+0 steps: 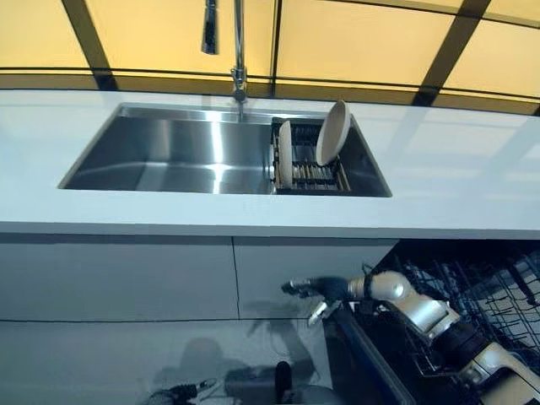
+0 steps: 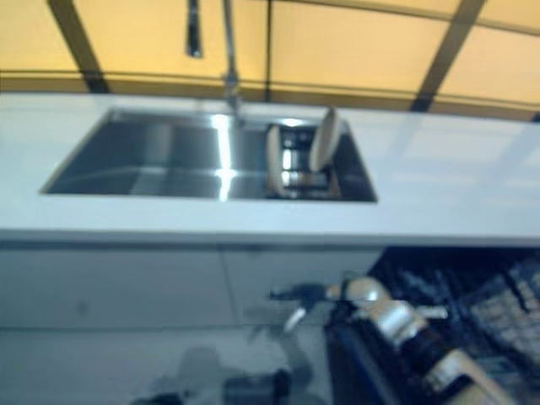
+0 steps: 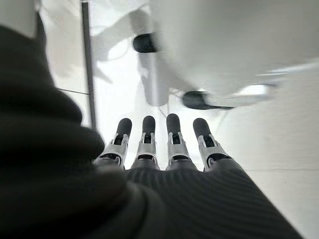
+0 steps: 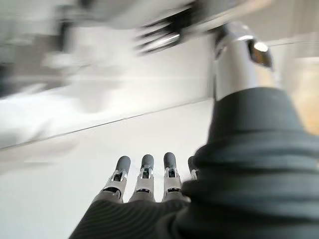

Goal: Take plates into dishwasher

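Two cream plates stand in a dark rack (image 1: 314,175) at the right end of the steel sink (image 1: 169,152): one upright (image 1: 284,153), one larger and leaning (image 1: 332,133). My right hand (image 1: 325,289) hangs open and empty below the counter, in front of the cabinet doors and just left of the open dishwasher (image 1: 472,291). Its own wrist view shows straight fingers (image 4: 144,177) with nothing in them. My left hand is low by the floor; its wrist view shows straight fingers (image 3: 174,142) holding nothing. Both hands are far below the plates.
A white counter (image 1: 456,169) surrounds the sink, with a tall faucet (image 1: 239,51) behind it. The dishwasher's wire basket (image 1: 498,295) is pulled out at the lower right over its lowered door (image 1: 363,350). White cabinet fronts (image 1: 118,278) run below the counter.
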Controlling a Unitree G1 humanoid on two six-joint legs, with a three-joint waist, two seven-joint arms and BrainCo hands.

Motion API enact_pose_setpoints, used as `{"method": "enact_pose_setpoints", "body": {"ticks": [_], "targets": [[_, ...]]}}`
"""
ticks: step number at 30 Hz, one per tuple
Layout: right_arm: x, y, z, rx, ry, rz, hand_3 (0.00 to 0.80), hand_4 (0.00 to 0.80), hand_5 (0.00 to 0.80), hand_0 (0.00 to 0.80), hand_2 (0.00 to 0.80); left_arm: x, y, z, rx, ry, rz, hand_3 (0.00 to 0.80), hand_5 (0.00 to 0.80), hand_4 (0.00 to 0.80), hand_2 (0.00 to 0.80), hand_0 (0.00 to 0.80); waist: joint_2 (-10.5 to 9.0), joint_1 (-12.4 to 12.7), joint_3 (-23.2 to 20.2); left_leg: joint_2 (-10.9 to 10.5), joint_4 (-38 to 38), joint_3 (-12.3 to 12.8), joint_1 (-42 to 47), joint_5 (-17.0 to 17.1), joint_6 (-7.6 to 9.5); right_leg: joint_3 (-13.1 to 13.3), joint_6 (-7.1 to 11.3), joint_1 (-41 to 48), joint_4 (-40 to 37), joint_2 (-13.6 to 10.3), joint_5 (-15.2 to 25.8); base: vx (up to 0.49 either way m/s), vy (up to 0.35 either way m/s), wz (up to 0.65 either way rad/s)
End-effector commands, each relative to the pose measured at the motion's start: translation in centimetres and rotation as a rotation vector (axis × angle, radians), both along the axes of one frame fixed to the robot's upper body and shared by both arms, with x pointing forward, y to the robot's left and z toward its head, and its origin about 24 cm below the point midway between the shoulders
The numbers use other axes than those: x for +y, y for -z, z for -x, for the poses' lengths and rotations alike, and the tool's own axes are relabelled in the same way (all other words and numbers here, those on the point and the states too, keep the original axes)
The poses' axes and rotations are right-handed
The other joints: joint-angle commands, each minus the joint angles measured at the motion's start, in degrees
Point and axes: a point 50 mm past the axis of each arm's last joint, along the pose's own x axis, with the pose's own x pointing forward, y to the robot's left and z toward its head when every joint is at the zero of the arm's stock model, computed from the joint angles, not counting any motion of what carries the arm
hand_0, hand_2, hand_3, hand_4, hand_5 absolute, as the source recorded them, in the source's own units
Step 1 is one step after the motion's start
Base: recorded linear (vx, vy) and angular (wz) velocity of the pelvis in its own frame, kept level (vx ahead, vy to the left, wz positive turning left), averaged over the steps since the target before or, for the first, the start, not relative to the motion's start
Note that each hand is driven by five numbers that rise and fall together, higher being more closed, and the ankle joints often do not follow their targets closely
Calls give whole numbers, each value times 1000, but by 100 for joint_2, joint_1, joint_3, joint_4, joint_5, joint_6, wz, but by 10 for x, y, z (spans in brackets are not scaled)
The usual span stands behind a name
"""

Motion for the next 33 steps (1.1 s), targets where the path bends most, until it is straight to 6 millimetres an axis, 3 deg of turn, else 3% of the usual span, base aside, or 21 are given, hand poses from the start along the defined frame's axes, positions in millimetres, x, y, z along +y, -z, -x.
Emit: {"method": "enact_pose_setpoints", "body": {"ticks": [1, 5, 8, 13, 16, 21, 23, 24, 26, 27, 28, 30, 31, 33], "targets": [[19, -26, -1, 53, -24, -273, 0, 0, 0, 0, 0, 13, 0, 15, 39, 14, -31, 0, 0, 0, 0, 0, -145, 65, -20, -159, -32, 199, -44, 290, 184, 129, 954, -277, 299, -847, 131, 87, 11, 1], [10, -26, -7, 110, 56, -379, 0, 0, 0, 0, 0, 15, 2, 26, 63, 11, -32, 0, 0, 0, 0, 0, -107, 50, -60, -124, -140, 259, 5, 320, 200, 100, 1001, -245, 296, -888, 115, 71, 7, 0], [1, -39, -13, 178, 121, -606, 0, 0, 0, 0, 0, 16, 3, 34, 75, 14, -34, 0, 0, 0, 0, 0, -71, 12, -82, -111, -186, 321, 75, 305, 211, 75, 1029, -214, 318, -918, 91, 60, 9, 3], [-11, -86, -30, 178, 229, -1107, 0, 0, 0, 0, 0, 14, 4, 38, 94, 58, -25, 0, 0, 0, 0, 0, 2, 0, -124, -97, -164, 364, 182, 216, 219, 38, 1068, -143, 324, -945, 63, 63, -2, -1], [-29, -109, -49, 68, 428, -1237, 0, 0, 0, 0, 0, 10, 6, 40, 105, 85, -21, 0, 0, 0, 0, 0, 48, 25, -151, -97, -191, 347, 261, 181, 228, 12, 1080, -102, 325, -962, 56, 80, -9, -2], [-91, -166, -74, -131, 691, -1409, 0, 0, 0, 0, 0, 14, 5, 43, 109, 79, -33, 0, 0, 0, 0, 0, 64, 123, -202, -91, -269, 412, 296, 279, 176, -194, 1072, -49, 393, -1040, 51, 72, -20, -4], [-104, -178, -77, -177, 767, -1435, 0, 0, 0, 0, 0, 15, 5, 42, 111, 77, -37, 0, 0, 0, 0, 0, 79, 151, -210, -69, -285, 427, 306, 298, 160, -236, 1053, -26, 425, -1030, 12, 69, -13, -6], [-120, -192, -78, -243, 854, -1466, 0, 0, 0, 0, 0, 17, 4, 43, 114, 70, -43, 0, 0, 0, 0, 0, 110, 174, -243, -12, -281, 452, 344, 251, 141, -271, 1030, 37, 463, -984, -105, 61, -21, -10], [-167, -221, -75, -417, 1262, -1542, 0, 0, 0, 0, 0, 18, 3, 38, 105, 45, -42, 0, 0, 0, 0, 0, 59, 179, -285, -6, -81, 432, 306, 186, 78, -253, 948, 0, 540, -990, -141, 80, -27, -6], [-195, -228, -74, -413, 1449, -1592, 0, 0, 0, 0, 0, 18, 3, 37, 100, 16, -37, 0, 0, 0, 0, 0, 62, 178, -322, 59, 149, 396, 374, -59, 27, -221, 903, -4, 621, -941, -270, 47, -25, 2], [-220, -239, -69, -517, 1590, -1558, 0, 0, 0, 0, 0, 17, 3, 36, 102, -11, -35, 0, 0, 0, 0, 0, -20, 196, -341, 117, 721, 445, 259, 109, -94, -220, 756, 43, 626, -915, -275, 69, -21, 6], [-227, -257, -65, -701, 1759, -1360, 0, 0, 0, 0, 0, 12, 5, 37, 102, -28, -28, 0, 0, 0, 0, 0, -36, 358, -207, 261, 2362, 515, -585, 1009, -292, -252, 500, 428, 522, -758, -445, 64, -25, 8], [-226, -264, -66, -825, 1829, -1170, 0, 0, 0, 0, 0, 9, 6, 38, 101, -37, -24, 0, 0, 0, 0, 0, -144, 510, -105, 96, 3037, 472, -1319, 1356, -305, -236, 392, 611, 478, -800, -473, 131, 63, -1], [-225, -267, -72, -930, 1952, -856, 0, 0, 0, 0, 0, 9, 6, 36, 104, -63, -18, 0, 0, 0, 0, 0, -72, 674, -52, 254, 2435, 575, -1804, 1644, -435, -272, 416, 924, 429, -735, -638, 177, 174, -34]]}}
